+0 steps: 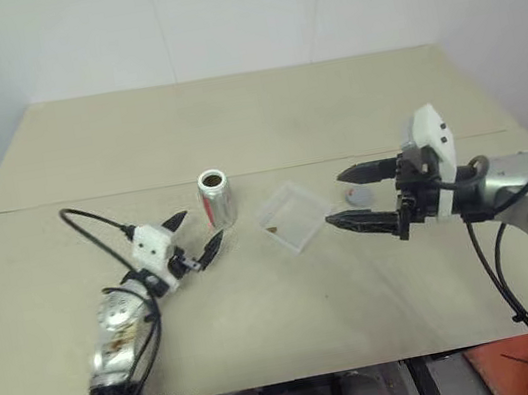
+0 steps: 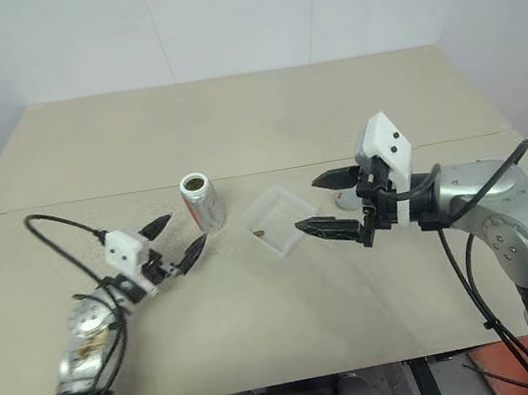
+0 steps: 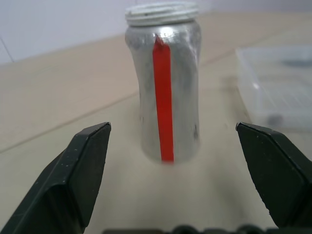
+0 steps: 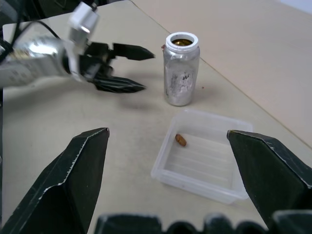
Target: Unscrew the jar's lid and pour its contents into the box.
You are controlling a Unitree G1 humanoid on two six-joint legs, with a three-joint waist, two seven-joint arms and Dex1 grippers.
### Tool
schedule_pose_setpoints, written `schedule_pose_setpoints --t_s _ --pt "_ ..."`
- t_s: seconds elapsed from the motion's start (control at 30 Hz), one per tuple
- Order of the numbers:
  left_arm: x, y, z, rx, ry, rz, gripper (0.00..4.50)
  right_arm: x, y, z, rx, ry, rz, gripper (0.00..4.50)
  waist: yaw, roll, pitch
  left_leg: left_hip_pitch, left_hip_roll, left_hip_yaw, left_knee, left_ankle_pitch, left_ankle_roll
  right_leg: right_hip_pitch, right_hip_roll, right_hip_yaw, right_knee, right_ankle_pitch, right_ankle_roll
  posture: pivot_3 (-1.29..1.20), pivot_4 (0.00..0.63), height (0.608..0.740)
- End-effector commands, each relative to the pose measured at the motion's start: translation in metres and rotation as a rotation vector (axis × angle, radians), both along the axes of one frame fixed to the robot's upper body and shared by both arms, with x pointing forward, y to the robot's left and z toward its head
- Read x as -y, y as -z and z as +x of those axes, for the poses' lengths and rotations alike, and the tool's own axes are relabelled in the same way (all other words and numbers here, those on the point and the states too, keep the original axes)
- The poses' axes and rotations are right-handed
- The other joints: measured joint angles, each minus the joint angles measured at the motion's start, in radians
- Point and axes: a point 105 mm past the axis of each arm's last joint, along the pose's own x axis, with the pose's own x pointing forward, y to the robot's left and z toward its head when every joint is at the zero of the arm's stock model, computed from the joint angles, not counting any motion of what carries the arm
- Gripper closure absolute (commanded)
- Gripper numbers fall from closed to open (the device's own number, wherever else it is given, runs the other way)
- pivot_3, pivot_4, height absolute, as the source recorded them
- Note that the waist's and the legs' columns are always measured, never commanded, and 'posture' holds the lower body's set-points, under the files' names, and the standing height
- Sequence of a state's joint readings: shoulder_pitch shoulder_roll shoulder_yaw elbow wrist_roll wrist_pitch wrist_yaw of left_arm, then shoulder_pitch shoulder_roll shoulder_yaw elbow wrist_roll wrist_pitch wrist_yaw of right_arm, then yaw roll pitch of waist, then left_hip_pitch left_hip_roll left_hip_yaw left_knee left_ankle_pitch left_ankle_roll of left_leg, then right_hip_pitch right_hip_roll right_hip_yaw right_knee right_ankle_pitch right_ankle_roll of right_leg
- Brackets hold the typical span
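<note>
Two Grippers Open, Jar Uncapped Beside Box

Two grippers stand over one tan table (image 1: 229, 112), both holding nothing. The jar (image 1: 216, 198) stands upright near the table's middle, its mouth uncovered and dark brown contents (image 4: 182, 42) visible inside the neck. A red stripe runs down the side facing the left gripper (image 1: 196, 237), which sits just beside the jar on the robot's left, its jaws spread wide and clear of the jar wall. Nothing lies between those fingers and the jar.

The box (image 1: 294, 216) rests on the table just to the right of the jar, apart from it, set cornerwise. One small brown bit (image 4: 181, 140) lies on its floor near the jar-side edge.

The right gripper (image 1: 353, 196) hovers at the box's right corner, jaws fully apart, pointing toward the jar. The lid (image 1: 360, 198) lies flat on the table beyond the box, between those fingers as seen from the head and partly screened by them.
</note>
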State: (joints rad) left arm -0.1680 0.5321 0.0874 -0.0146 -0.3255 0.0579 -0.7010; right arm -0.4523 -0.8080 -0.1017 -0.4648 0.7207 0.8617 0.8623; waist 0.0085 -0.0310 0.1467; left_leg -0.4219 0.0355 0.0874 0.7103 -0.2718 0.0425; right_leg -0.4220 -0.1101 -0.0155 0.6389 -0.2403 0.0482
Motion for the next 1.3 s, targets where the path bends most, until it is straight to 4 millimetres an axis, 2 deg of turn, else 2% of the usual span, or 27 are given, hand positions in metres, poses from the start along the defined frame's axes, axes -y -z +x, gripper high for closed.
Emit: schedule_pose_setpoints --t_s 0.03,0.2,0.37,0.43,0.6,1.3 --pt "0.005 -0.045 -0.029 -0.006 0.175 -0.026 0.01 0.002 -0.011 -0.007 0.067 -0.016 0.008 0.0 0.001 0.0 0.0 0.0 0.001 0.0 0.0 0.0 0.0 0.0 0.0 0.0 0.0 0.0 0.0 0.0 0.15 0.74" --pt "-0.011 -0.088 -0.056 -0.046 0.344 0.032 0.01 0.006 -0.009 -0.01 0.061 -0.012 0.03 0.0 0.002 0.0 0.0 0.001 0.001 0.0 0.0 0.0 0.001 0.001 -0.001 0.0 0.001 0.0 0.0 0.0 0.15 0.74" --pt "-0.028 -0.104 -0.073 -0.08 0.558 0.162 0.01 0.012 -0.01 -0.012 0.081 -0.001 0.02 0.0 0.001 0.0 0.0 0.003 0.0 0.001 -0.001 0.0 0.0 0.001 0.001 0.0 0.0 -0.001 -0.001 0.0 0.15 0.74" --pt "-0.031 -0.107 -0.075 -0.104 0.609 0.176 0.01 0.015 -0.01 -0.013 0.083 -0.001 0.016 0.0 0.001 0.001 0.0 0.003 0.0 0.003 -0.002 0.0 0.0 0.001 0.001 0.001 0.0 -0.001 -0.001 0.0 0.15 0.74" --pt "-0.024 -0.108 -0.061 -0.088 0.651 0.176 0.01 0.02 -0.006 -0.015 0.08 0.007 -0.013 0.0 0.005 0.0 0.0 0.002 -0.001 0.003 -0.002 0.0 0.0 0.002 0.001 0.001 -0.001 -0.001 -0.001 0.0 0.15 0.74" --pt "-0.03 -0.103 -0.067 -0.113 0.671 0.138 0.01 0.021 -0.009 -0.015 0.106 0.024 -0.01 0.0 0.001 0.0 0.0 0.002 0.0 0.003 -0.002 -0.001 0.001 0.001 0.002 0.002 -0.001 -0.001 -0.001 0.0 0.15 0.74"
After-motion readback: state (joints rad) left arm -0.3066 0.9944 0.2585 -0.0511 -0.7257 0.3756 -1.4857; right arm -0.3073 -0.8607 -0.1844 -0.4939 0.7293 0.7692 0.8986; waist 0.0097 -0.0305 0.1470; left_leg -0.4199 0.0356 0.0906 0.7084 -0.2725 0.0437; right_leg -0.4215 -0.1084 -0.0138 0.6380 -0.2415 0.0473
